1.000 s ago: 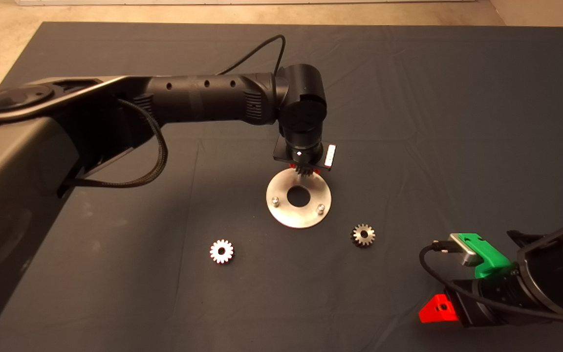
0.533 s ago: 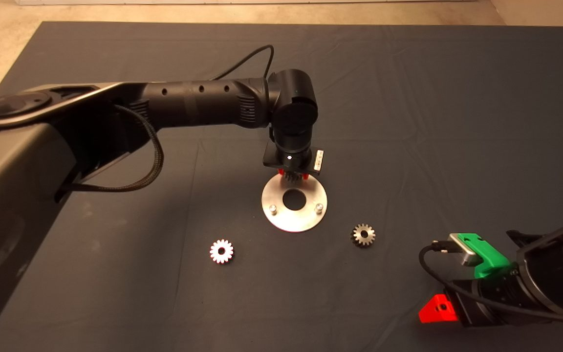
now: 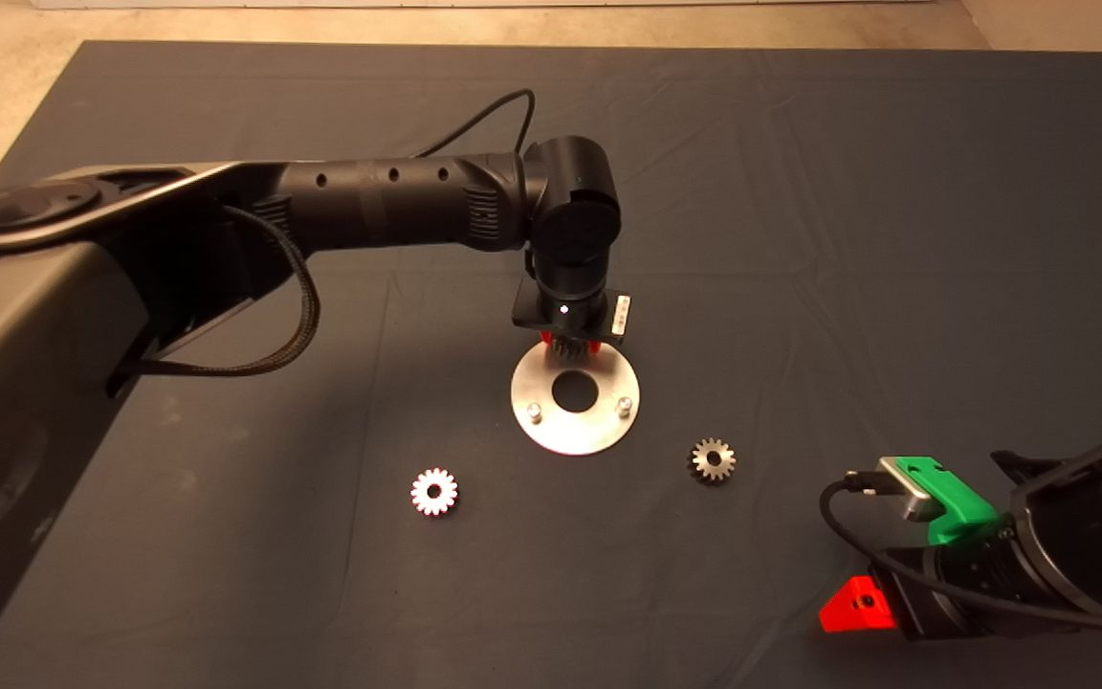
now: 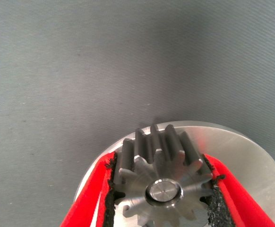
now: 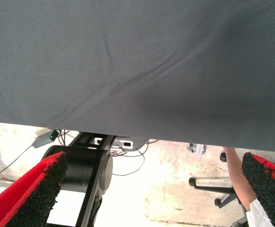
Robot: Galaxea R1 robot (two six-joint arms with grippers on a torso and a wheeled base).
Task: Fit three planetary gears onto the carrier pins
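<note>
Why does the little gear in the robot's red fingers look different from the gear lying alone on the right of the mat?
The held gear sits on the silver disc, with a pin through its hole; the loose gear lies flat on the mat, off the disc, its hole empty. The left gripper squeezes the held gear; nothing touches the loose gear. Both are small, grey and toothed. The right gripper waits open at the mat's lower right edge.

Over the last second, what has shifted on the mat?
The left gripper, shut on a gear, moved toward the robot's left, and the silver disc slid with it. The gear now sits over a pin. The two loose gears and the parked right gripper stayed put.
</note>
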